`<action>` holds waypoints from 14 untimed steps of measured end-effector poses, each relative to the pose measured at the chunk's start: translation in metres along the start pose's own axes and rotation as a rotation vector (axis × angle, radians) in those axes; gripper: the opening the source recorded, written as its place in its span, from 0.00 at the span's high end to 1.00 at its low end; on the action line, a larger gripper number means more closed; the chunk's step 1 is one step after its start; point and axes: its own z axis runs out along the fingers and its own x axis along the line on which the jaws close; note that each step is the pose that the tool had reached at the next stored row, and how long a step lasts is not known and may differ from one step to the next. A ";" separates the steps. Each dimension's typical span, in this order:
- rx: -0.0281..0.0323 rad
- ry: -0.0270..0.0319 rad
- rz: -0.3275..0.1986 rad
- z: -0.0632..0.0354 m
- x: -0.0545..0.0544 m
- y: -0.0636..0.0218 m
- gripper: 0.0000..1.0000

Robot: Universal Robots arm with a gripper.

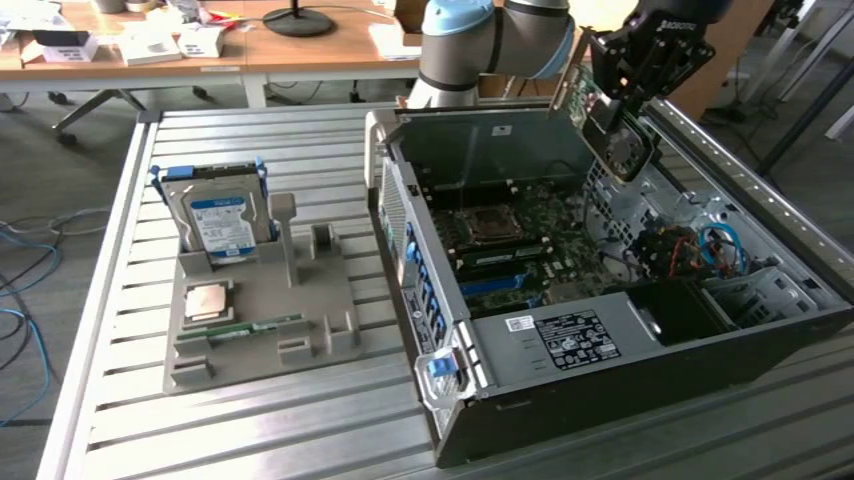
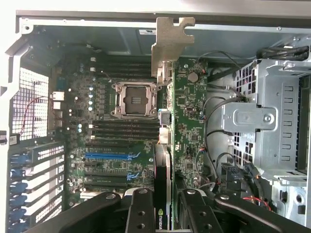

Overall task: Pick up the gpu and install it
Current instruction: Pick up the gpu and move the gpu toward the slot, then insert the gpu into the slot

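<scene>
One gpu, clamped in my partly closed gripper, hangs over one open computer case in the exterior view; one hard drive stands well apart in one grey holder. Wrist view: the gpu sits edge-on above one motherboard.

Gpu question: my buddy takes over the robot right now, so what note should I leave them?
Gripper: fingers shut on the gpu, card held on edge, bracket end away from the fingers.
Where: the gpu is up in the air over the open computer case, above the motherboard.
Done: gpu picked up and brought over the case.
Left: card not yet seated in a slot.
</scene>
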 end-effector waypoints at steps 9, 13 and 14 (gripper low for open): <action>0.0001 0.0000 0.000 0.0000 0.000 0.0000 0.74; 0.0000 0.0000 0.000 0.0000 0.000 0.0000 0.74; 0.0001 0.0001 -0.002 0.0000 0.000 0.0000 0.74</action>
